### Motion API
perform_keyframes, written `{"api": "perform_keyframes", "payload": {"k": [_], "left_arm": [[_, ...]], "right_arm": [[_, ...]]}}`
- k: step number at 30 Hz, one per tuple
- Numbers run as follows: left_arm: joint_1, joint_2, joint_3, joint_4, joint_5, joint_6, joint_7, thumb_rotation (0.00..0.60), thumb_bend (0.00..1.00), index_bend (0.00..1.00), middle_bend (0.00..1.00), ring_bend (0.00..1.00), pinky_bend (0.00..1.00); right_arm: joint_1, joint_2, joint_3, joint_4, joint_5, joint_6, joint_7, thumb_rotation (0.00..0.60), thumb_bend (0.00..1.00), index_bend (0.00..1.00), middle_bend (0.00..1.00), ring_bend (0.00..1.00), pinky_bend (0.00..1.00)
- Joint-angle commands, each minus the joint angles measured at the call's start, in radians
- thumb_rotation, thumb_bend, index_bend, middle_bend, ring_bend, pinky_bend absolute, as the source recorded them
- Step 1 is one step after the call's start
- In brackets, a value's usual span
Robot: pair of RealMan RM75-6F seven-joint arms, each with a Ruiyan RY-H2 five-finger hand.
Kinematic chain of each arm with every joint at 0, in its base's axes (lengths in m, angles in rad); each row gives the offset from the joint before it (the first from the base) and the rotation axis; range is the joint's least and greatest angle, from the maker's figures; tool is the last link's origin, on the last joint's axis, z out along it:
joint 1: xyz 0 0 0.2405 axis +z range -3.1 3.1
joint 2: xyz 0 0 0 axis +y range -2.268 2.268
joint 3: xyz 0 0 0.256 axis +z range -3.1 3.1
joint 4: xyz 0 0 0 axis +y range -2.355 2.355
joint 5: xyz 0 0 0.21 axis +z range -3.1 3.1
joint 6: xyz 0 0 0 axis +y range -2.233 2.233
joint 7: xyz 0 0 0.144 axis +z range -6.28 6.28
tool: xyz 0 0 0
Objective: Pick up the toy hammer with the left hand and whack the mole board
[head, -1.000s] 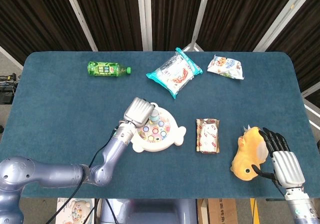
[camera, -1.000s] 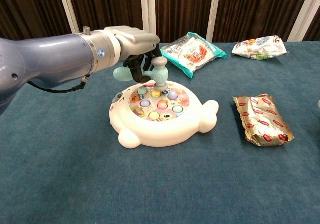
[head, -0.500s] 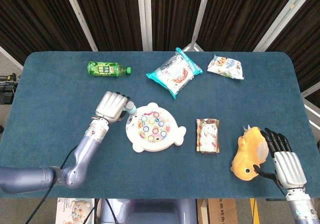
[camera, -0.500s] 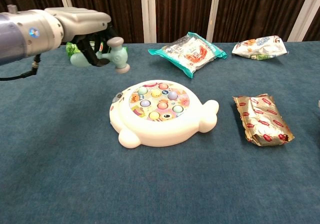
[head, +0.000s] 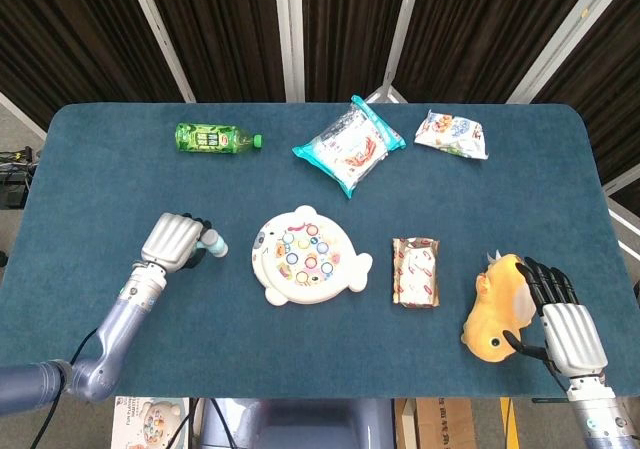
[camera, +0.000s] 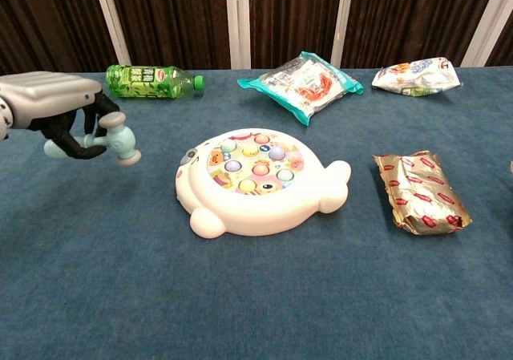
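Note:
The white mole board (head: 308,266) (camera: 256,181), with several coloured pegs on top, lies in the middle of the blue table. My left hand (head: 173,240) (camera: 54,108) grips the pale teal toy hammer (camera: 115,139) (head: 212,242) left of the board, lifted off the cloth and well clear of it. The hammer's head points toward the board. At the front right, my right hand (head: 562,319) rests with its fingers spread against an orange plush toy (head: 499,308); it shows only in the head view.
A green bottle (head: 213,138) (camera: 150,81) lies at the back left. A teal snack bag (head: 349,146) (camera: 303,78) and a white packet (head: 452,133) (camera: 417,73) sit behind the board. A gold-and-red foil pack (head: 415,270) (camera: 419,191) lies right of the board.
My left hand has carried the hammer from over the board's back-left edge out to the left and lower, away from the board. The right hand has stayed still.

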Motion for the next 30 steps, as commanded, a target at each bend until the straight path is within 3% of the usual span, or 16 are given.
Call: {"api": "perform_keyframes", "payload": {"k": [1, 13, 26, 30], "left_arm": [[0.031, -0.025, 0.027, 0.054, 0.041, -0.014, -0.029, 0.600, 0.68, 0.63, 0.53, 0.44, 0.55], [0.070, -0.100, 0.012, 0.177, 0.068, -0.052, -0.039, 0.600, 0.66, 0.62, 0.52, 0.44, 0.55], [0.098, -0.100, -0.010, 0.177, 0.096, -0.070, -0.035, 0.600, 0.37, 0.55, 0.48, 0.42, 0.54], [0.106, -0.093, -0.020, 0.170, 0.101, -0.067, -0.033, 0.600, 0.34, 0.53, 0.47, 0.42, 0.54]], "right_arm": [[0.002, -0.001, 0.000, -0.001, 0.000, -0.003, -0.003, 0.600, 0.22, 0.00, 0.00, 0.00, 0.00], [0.004, -0.004, -0.001, -0.004, 0.002, -0.008, -0.008, 0.600, 0.22, 0.00, 0.00, 0.00, 0.00], [0.000, -0.002, -0.003, -0.005, -0.005, 0.001, -0.008, 0.600, 0.22, 0.00, 0.00, 0.00, 0.00], [-0.001, -0.002, -0.004, -0.005, -0.008, 0.003, -0.010, 0.600, 0.22, 0.00, 0.00, 0.00, 0.00]]}}
